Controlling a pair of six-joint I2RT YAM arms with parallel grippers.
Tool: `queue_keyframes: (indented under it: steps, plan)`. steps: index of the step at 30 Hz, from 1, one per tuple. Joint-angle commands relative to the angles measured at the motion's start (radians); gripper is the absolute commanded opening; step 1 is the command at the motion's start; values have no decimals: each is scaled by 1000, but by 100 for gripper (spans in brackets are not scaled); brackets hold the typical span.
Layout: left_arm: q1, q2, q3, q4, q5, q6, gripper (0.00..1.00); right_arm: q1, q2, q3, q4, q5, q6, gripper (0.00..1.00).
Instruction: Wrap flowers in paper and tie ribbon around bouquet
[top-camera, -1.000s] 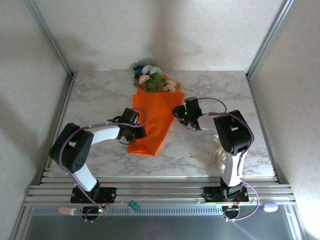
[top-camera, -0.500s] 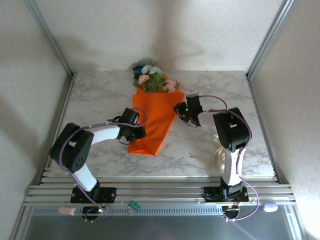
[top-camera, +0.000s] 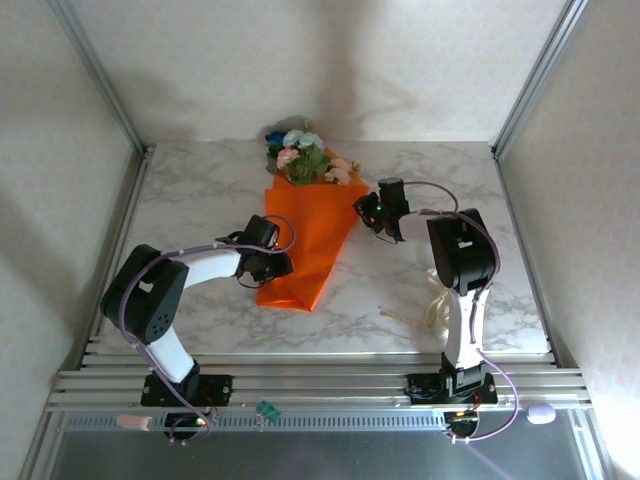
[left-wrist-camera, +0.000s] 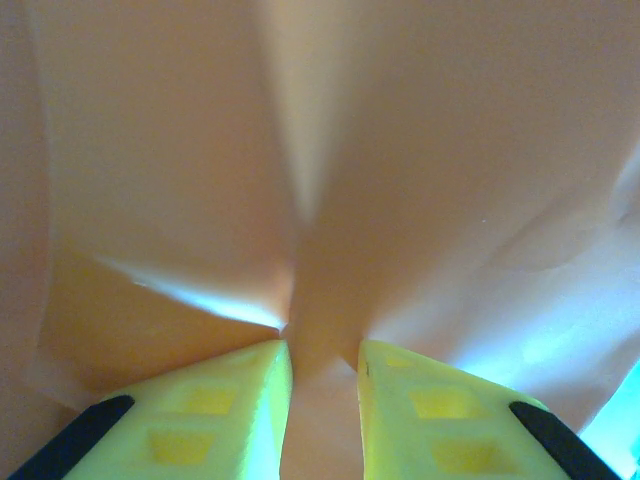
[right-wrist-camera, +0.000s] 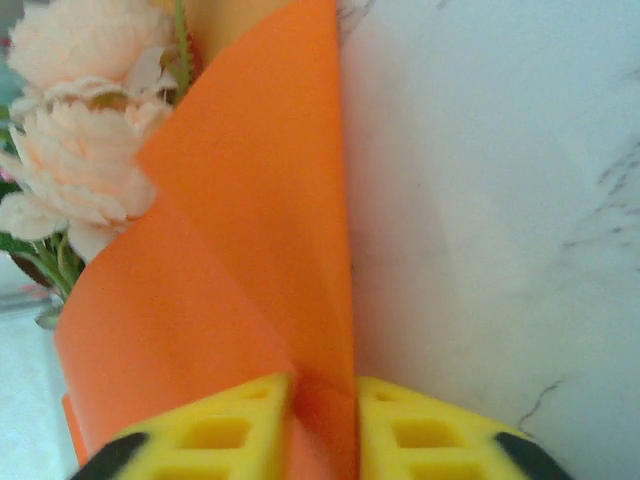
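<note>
Right gripper (right-wrist-camera: 322, 395) moved toward the flowers (right-wrist-camera: 70, 120), now at the paper (right-wrist-camera: 240, 260) edge.

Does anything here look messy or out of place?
The ribbon stands out: it lies in a loose tangle beside the right arm, apart from the paper folded around the flowers.

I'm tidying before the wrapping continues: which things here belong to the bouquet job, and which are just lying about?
Job: flowers, orange paper, ribbon.
Lying about: small green piece and white object, both on the front rail.
</note>
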Motion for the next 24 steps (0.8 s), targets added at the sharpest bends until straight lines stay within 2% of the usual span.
queue_keyframes:
  steps: [1,4,8,10,12,13,17,18,20,21,24]
  plan:
    - [-7,48,-10,-95,-40,23,23,-18,12,36,8,10,-16,37]
    - [-7,49,-7,-98,-41,24,23,-21,33,69,-14,2,-37,40]
    - [-7,49,-8,-102,-43,25,23,-32,73,132,-52,-24,-58,37]
    - [-7,49,-13,-102,-45,25,23,-38,87,145,-56,-32,-59,29]
    - [-8,49,-16,-102,-45,25,23,-44,91,142,-53,-24,-56,7]
    - [-7,49,-16,-102,-44,25,23,-45,87,136,-46,-15,-55,0]
    - [-7,49,-18,-102,-46,25,23,-58,76,136,-21,-6,-50,0]
    - [-8,51,-16,-103,-45,25,23,-63,77,145,-23,-9,-53,6]
    - [-7,52,-14,-102,-44,24,23,-67,76,154,-28,-1,-55,30]
    - [-8,52,-13,-102,-45,24,23,-70,78,163,-35,2,-55,35]
    - [-8,52,-11,-104,-44,24,23,-77,96,188,-44,-4,-50,33]
